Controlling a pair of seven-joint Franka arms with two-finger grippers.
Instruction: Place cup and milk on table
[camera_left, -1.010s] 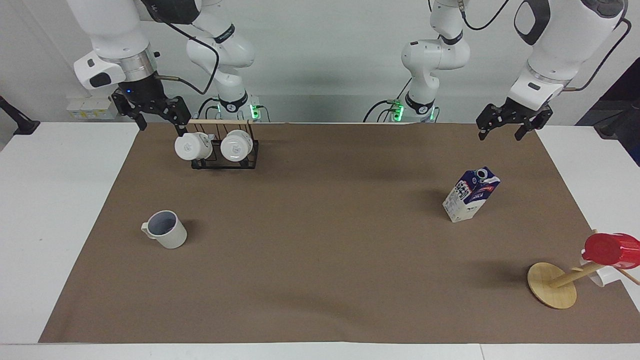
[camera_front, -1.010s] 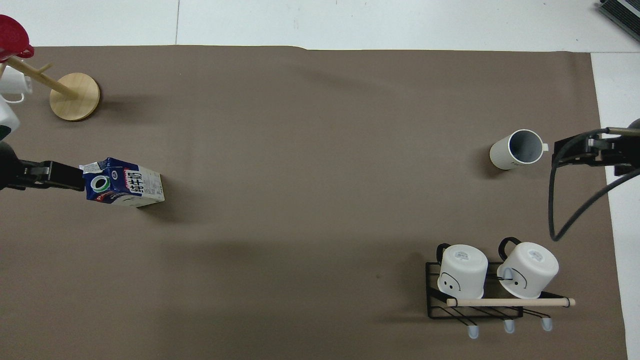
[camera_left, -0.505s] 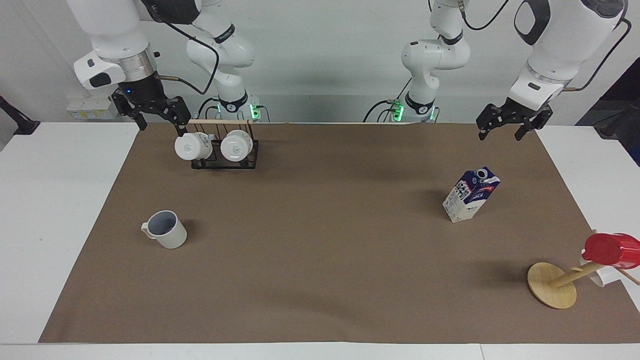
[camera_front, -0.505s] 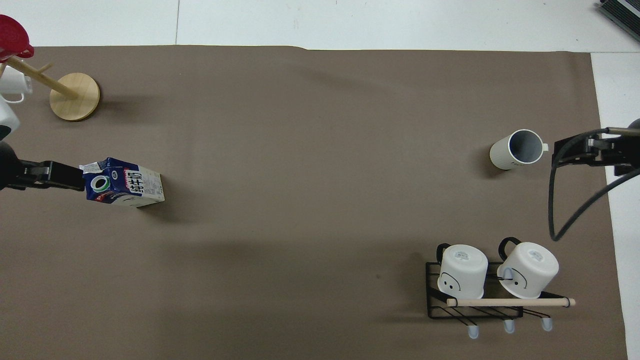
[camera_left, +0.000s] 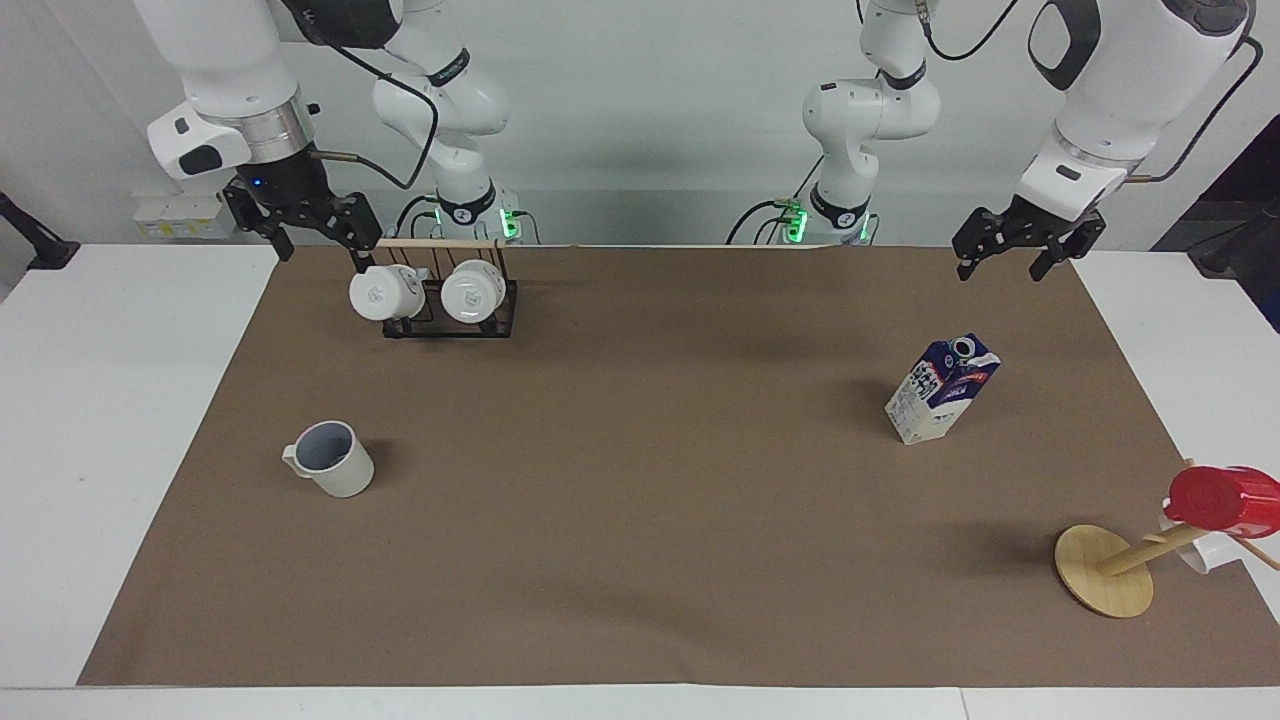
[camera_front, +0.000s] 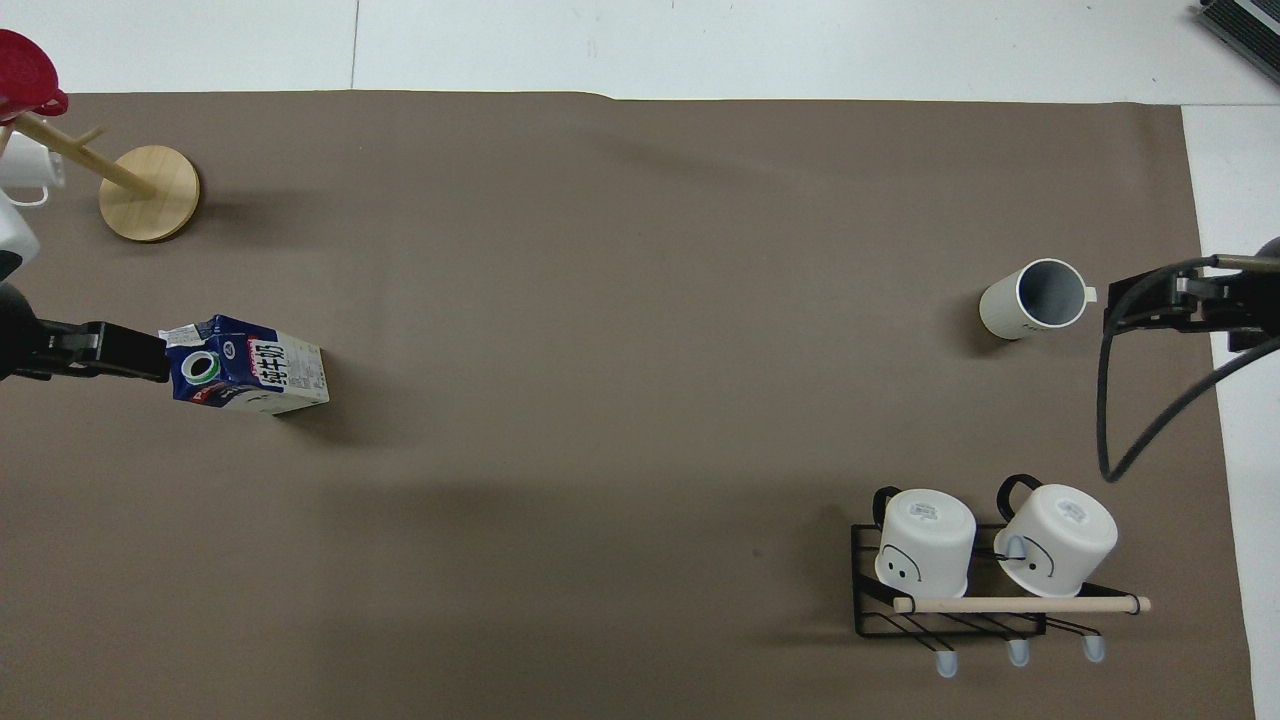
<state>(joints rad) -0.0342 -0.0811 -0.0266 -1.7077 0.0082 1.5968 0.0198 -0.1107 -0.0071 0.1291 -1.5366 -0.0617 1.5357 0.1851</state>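
Observation:
The off-white cup (camera_left: 332, 459) with a greyish-blue inside stands upright on the brown mat (camera_left: 640, 540) of the white table (camera_left: 110, 420), toward the right arm's end; it also shows in the overhead view (camera_front: 1033, 298). The milk (camera_left: 942, 390), a blue and white carton, stands upright on the mat toward the left arm's end, also seen from above (camera_front: 247, 366). My right gripper (camera_left: 325, 256) hangs open and empty in the air above the off-white cup. My left gripper (camera_left: 1002, 270) hangs open and empty over the mat, well above the milk.
A black wire rack (camera_left: 448, 300) with two white mugs stands near the right arm's base. A wooden mug tree (camera_left: 1105, 570) holding a red cup (camera_left: 1225, 500) and a white mug stands at the mat's corner farthest from the robots, at the left arm's end.

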